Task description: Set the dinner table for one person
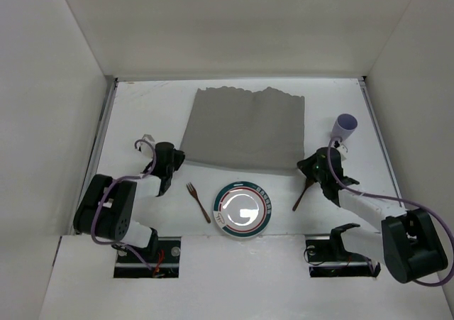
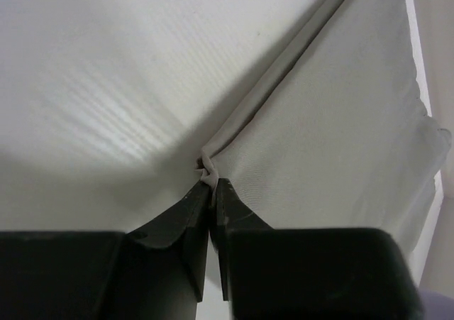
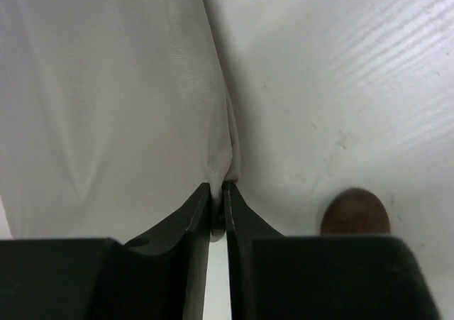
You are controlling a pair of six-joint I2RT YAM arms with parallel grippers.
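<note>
Two pinches: left gripper [image 2: 211,185] and right gripper [image 3: 218,189] each clench a near corner of the cloth [image 1: 245,125], spread on the desk [image 1: 142,114] beyond the plate [image 1: 243,210]. Placemat step; next likely needs an even, synchronized pull.

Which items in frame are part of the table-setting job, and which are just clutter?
Job: dinner table; grey cloth, pinched at its near corners by left end effector and right end effector; plate; fork; brown utensil; purple cup.
Lying about: nothing visible.
</note>
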